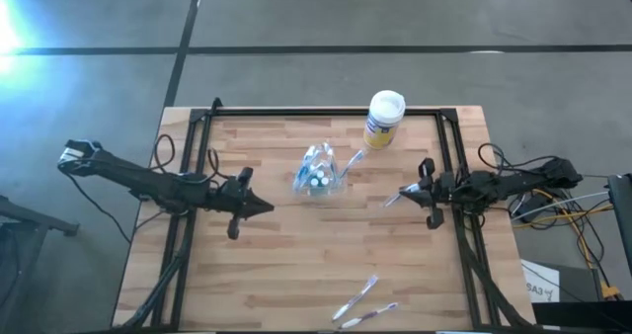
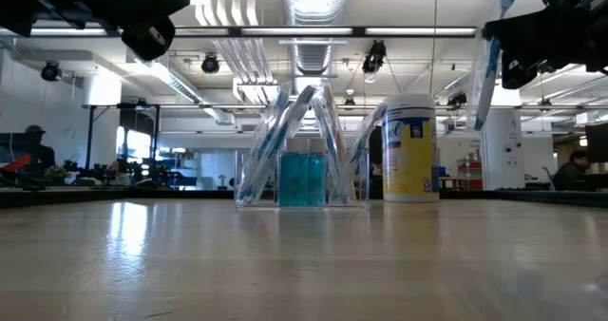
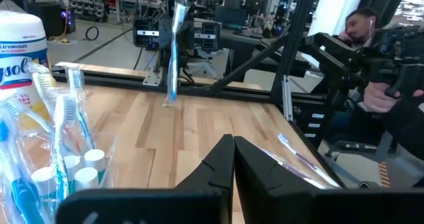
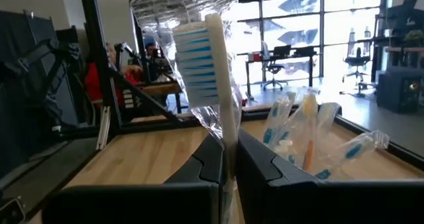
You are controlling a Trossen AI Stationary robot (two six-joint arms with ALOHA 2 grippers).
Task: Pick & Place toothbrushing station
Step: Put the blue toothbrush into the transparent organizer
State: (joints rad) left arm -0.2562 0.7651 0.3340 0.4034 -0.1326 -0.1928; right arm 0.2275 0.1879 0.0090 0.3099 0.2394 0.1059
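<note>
Carrying a wrapped toothbrush (image 4: 213, 85) in the right gripper (image 1: 427, 198), fingers clamped on its handle, well to the right of the toothbrushing station (image 1: 319, 172). Station at table centre, just beside the yellow canister (image 1: 383, 118), already stocked with brushes. Left gripper (image 1: 249, 205) closed and empty, left of station. Transport step, by judgement; next: travel over station, lower brush into a free slot, release.

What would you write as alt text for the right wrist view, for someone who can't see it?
The right gripper is shut on a wrapped toothbrush, holding it upright with its blue-and-white bristles uppermost, above a wooden table. Beyond it stands a clear holder with more wrapped toothbrushes leaning in it.
</note>
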